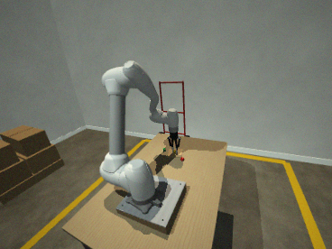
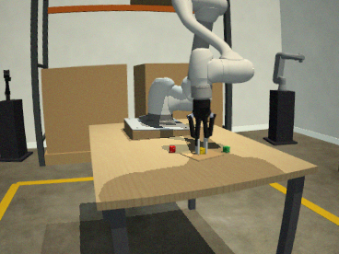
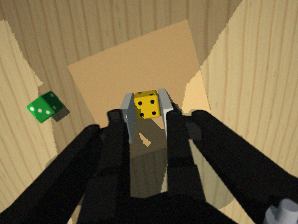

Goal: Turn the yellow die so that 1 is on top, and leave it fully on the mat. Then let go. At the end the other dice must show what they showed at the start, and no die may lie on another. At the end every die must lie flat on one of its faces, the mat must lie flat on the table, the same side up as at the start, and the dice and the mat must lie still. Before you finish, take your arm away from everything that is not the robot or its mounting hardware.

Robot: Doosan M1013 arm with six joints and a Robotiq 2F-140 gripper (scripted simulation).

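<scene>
The yellow die point(image 3: 146, 104) point(image 2: 202, 150) sits on the tan mat point(image 3: 95, 75) point(image 2: 215, 155), between my gripper's fingertips. A face with four pips is turned toward the wrist camera. My gripper point(image 3: 146, 101) point(image 2: 201, 147) point(image 1: 173, 150) points straight down over the mat. Its fingers stand slightly wider than the die, with thin gaps at the pads, so it is open around the die. The green die point(image 3: 44, 107) point(image 2: 226, 148) point(image 1: 164, 148) lies on the table just off the mat. The red die point(image 2: 172, 148) point(image 1: 182, 159) lies on the table on the mat's other side.
The arm's grey base plate point(image 1: 173, 212) point(image 2: 138, 123) stands on the wooden table point(image 1: 203, 198) point(image 2: 138, 175). A red frame point(image 1: 171, 83) stands behind the table's far end. Cardboard boxes point(image 1: 24, 149) are stacked on the floor. A second robot on a black pedestal point(image 2: 281, 115) stands off to the side.
</scene>
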